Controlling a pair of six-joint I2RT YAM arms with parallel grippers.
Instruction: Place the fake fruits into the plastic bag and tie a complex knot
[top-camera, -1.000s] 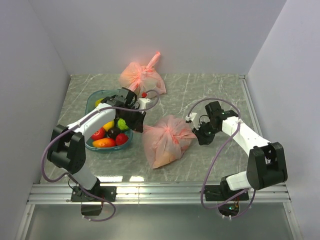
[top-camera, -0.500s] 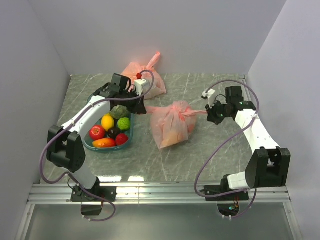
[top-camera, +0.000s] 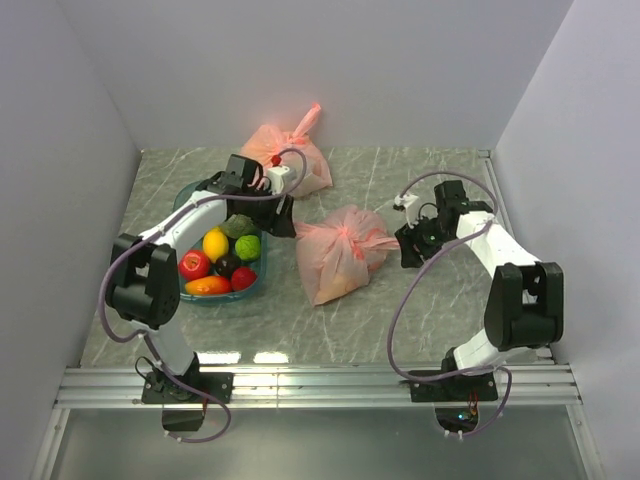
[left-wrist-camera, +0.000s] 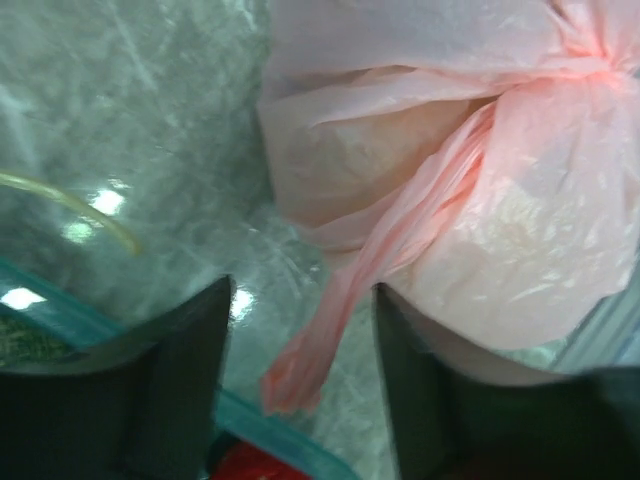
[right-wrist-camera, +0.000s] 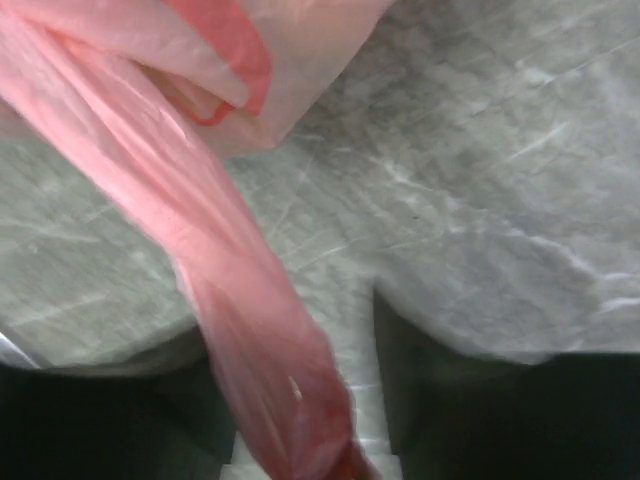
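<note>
The salmon-pink plastic bag (top-camera: 338, 265) lies on the marbled grey-green worktop (top-camera: 430, 185) between my two pincers. Its knot (top-camera: 350, 237) sits on top, and one twisted tail runs out to each side, so the tails' long axis goes left to right, pointing at me from both ends. My left pincer (left-wrist-camera: 303, 292) stands open with the left tail (left-wrist-camera: 345, 290) lying loose in the gap; it grips nothing. My right pincer (right-wrist-camera: 292, 335) is likewise parted, the right tail (right-wrist-camera: 235, 280) draped through it unclamped. The film is thin, crinkly and translucent, and a rounded orange fruit (top-camera: 335, 292) shows through it. More glossy fake fruits (top-camera: 215, 243) sit in the teal bowl (top-camera: 181, 212). I judge both arms about equally near for closing on the tails and pulling outward.
</note>
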